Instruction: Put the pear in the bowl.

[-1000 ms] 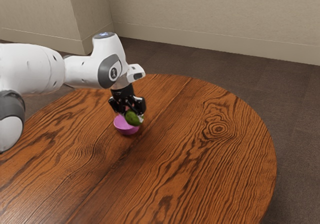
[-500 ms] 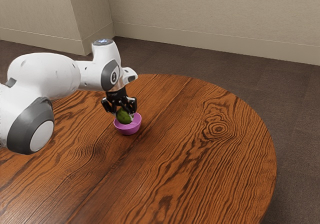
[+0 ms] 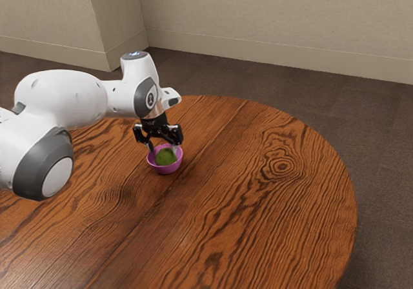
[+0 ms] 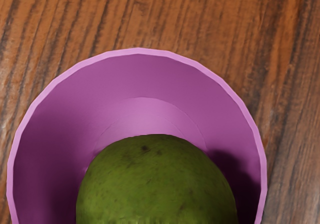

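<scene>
Since the picture of half a second ago, the pear (image 3: 166, 157) has dropped lower, down inside the pink bowl (image 3: 165, 169), and the hand has shifted slightly toward the exterior view's right. The gripper (image 3: 163, 148) points down just over the bowl with its fingers spread apart, the pear between and below their tips. The white arm (image 3: 61, 99) reaches in from the exterior view's left, bent, its wrist above the wooden table (image 3: 258, 205).

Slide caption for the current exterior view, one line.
Open gripper over a pink bowl with the green pear inside, on a round wooden table.
</scene>
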`<state>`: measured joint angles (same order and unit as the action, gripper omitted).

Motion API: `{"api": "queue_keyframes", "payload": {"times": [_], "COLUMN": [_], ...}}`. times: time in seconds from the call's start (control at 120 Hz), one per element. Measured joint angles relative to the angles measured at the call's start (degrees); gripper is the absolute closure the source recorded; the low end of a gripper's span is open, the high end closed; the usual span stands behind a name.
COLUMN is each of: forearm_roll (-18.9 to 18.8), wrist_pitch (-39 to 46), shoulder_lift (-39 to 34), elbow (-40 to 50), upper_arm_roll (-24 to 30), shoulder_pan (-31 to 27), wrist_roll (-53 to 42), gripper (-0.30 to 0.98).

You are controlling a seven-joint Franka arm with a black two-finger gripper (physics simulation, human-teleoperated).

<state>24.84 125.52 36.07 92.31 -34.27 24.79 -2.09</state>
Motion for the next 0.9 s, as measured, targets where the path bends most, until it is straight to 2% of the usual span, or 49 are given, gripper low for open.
{"api": "queue_keyframes", "payload": {"times": [0.217, 0.267, 0.367, 0.467, 0.642, 0.9], "forearm_roll": [0.02, -0.15, -0.99, -3.99, -11.41, -16.54], "wrist_pitch": [-0.4, -1.09, -3.54, -6.47, -12.44, -18.79], "shoulder_lift": [-1.2, -2.73, -6.72, -12.82, -22.05, -28.05], "elbow": [-0.26, -0.22, -0.06, 0.16, 0.21, 0.0], "upper_arm_roll": [-0.26, -1.24, -6.67, -7.97, -8.17, -7.67], "shoulder_pan": [1.15, 3.16, 9.88, 13.01, 18.31, 20.96], "wrist_roll": [-1.32, -1.54, -1.94, -2.29, -2.73, -3.09], "gripper": [0.04, 0.04, 0.02, 0.01, 0.01, 0.0]}}
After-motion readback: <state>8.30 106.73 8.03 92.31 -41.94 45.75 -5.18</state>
